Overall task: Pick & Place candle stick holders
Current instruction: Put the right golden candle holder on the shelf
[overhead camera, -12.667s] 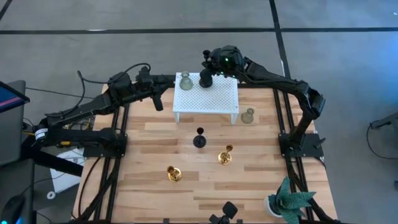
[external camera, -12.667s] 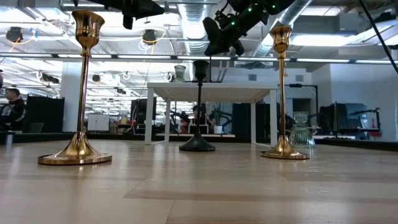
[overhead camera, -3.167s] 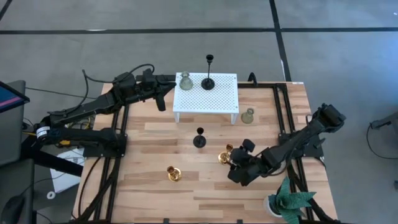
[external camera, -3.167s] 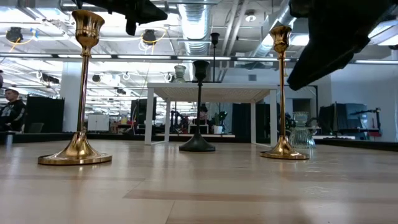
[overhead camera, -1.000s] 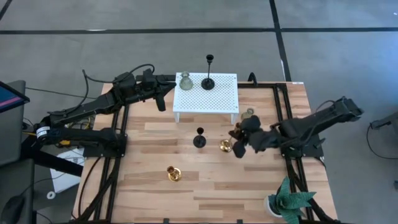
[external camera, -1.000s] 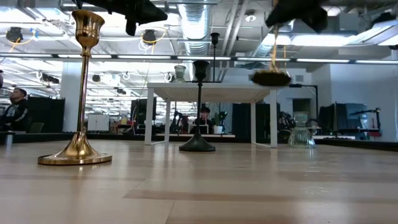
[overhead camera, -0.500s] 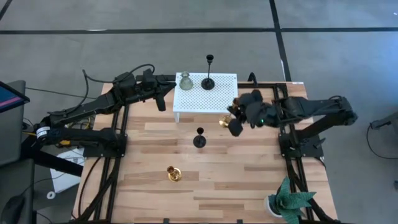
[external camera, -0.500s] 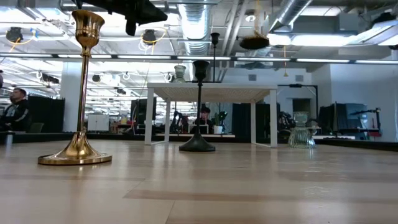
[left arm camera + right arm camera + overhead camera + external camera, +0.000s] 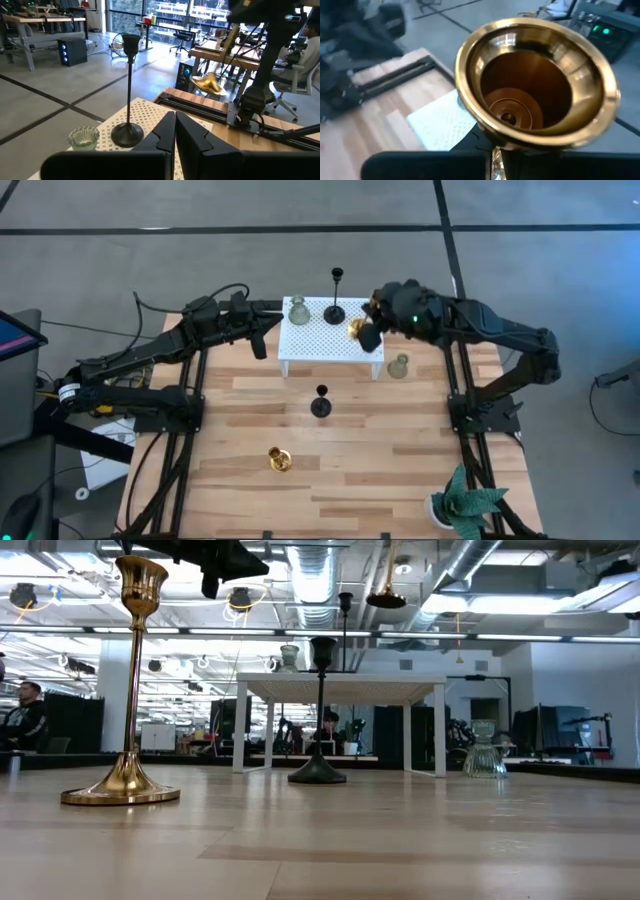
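Above the white perforated stand [image 9: 310,340], the right gripper [image 9: 368,330] is clamped on a gold candle stick holder [image 9: 356,330].

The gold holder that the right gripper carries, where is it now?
In the high view, the gold holder hangs over the white stand's right part, held by the right gripper.

Candle holders: gold one [image 9: 357,330] held aloft, tilted, over the white stand [image 9: 300,345]; black [image 9: 335,313] and green glass [image 9: 297,311] ones upright on it; second black one [image 9: 320,405] at table centre; gold one [image 9: 279,460] at 7 o'clock; green glass one [image 9: 398,367] at 2 o'clock.

Overhead camera looks straight down, low one level across the table [image 9: 400,470]; both share, seemingly, the white stand [image 9: 330,335].
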